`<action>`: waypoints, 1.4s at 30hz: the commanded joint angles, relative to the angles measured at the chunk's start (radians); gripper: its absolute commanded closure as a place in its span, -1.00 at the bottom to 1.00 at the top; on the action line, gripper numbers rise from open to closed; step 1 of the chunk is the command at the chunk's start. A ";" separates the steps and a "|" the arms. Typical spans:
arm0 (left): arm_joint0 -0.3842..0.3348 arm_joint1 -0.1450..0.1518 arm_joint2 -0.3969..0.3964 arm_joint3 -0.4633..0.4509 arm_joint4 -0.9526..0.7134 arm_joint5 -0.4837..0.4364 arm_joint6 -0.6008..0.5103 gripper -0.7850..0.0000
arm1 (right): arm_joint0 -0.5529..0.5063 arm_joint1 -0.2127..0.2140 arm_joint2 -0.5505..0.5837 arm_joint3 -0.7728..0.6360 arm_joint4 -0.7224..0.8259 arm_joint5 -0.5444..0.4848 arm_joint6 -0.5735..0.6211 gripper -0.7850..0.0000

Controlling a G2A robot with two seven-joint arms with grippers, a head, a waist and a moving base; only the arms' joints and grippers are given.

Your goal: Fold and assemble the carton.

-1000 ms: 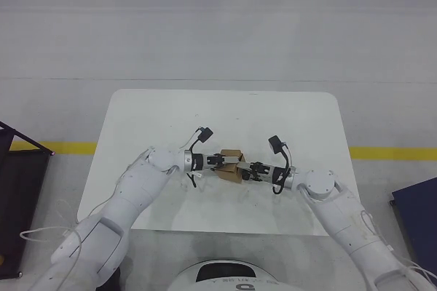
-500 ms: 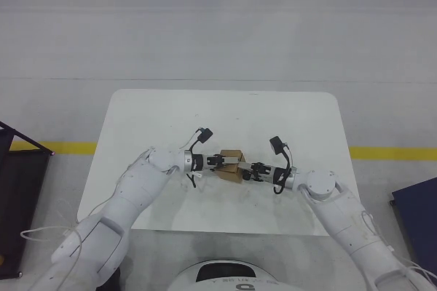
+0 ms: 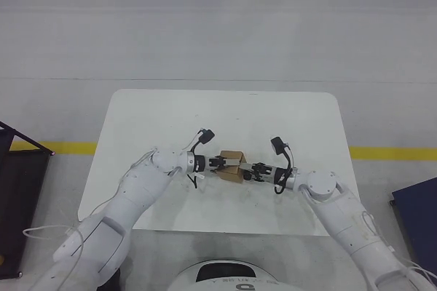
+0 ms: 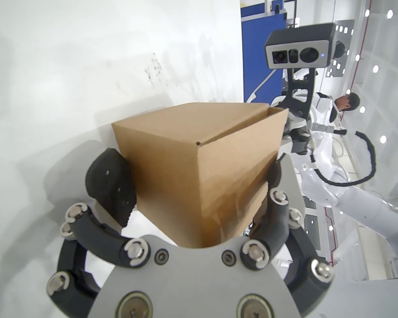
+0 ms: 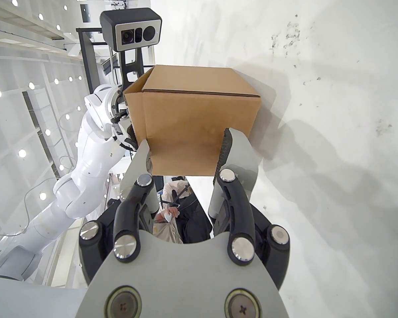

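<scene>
A white table [image 3: 291, 124] with rounded corners stands on a pale grey floor [image 3: 218, 44], and its top carries small dark scuff marks [image 5: 285, 41]. A yellow line [image 3: 400, 153] painted on the floor runs out from under the table on both sides. Beyond the table's far edge a thin seam [image 3: 218, 78] crosses the floor, parallel to that line. Seen from above, a black frame [image 3: 14, 134] stands off the table's left side over a dark mat [image 3: 11, 211], and a dark blue panel [image 3: 430, 200] lies off its right side. Past the table, the white room has gridded walls and rows of round lights [image 4: 374, 67].
</scene>
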 commanded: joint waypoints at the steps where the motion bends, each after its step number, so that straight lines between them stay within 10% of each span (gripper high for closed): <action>1: 0.001 -0.002 0.003 0.000 0.004 0.001 0.007 -1.00 | -0.001 0.000 0.001 0.002 0.001 -0.002 -0.001 -0.15; 20: -0.002 -0.002 -0.005 0.001 0.000 -0.008 0.006 -1.00 | -0.042 0.019 0.069 -0.043 -0.005 0.017 -0.040 -0.32; 25: -0.003 0.003 -0.017 0.002 -0.009 -0.015 -0.004 -1.00 | -0.027 0.015 0.050 -0.023 -0.017 0.043 -0.049 0.10; 28: -0.001 0.004 -0.019 -0.002 -0.009 -0.015 -0.006 -1.00 | -0.020 0.013 0.045 -0.016 -0.017 0.042 -0.048 0.91; 31: 0.002 0.005 -0.020 -0.006 -0.009 -0.014 -0.005 -1.00 | -0.018 0.012 0.042 -0.015 -0.017 0.036 -0.048 0.78; 37: 0.003 0.011 -0.035 -0.016 -0.016 -0.024 -0.009 -1.00 | -0.023 0.015 0.049 -0.031 -0.020 0.030 -0.052 -0.40; 42: 0.005 0.043 -0.096 -0.025 -0.010 -0.051 0.000 -1.00 | -0.042 0.025 0.085 -0.083 -0.037 0.035 -0.064 -0.43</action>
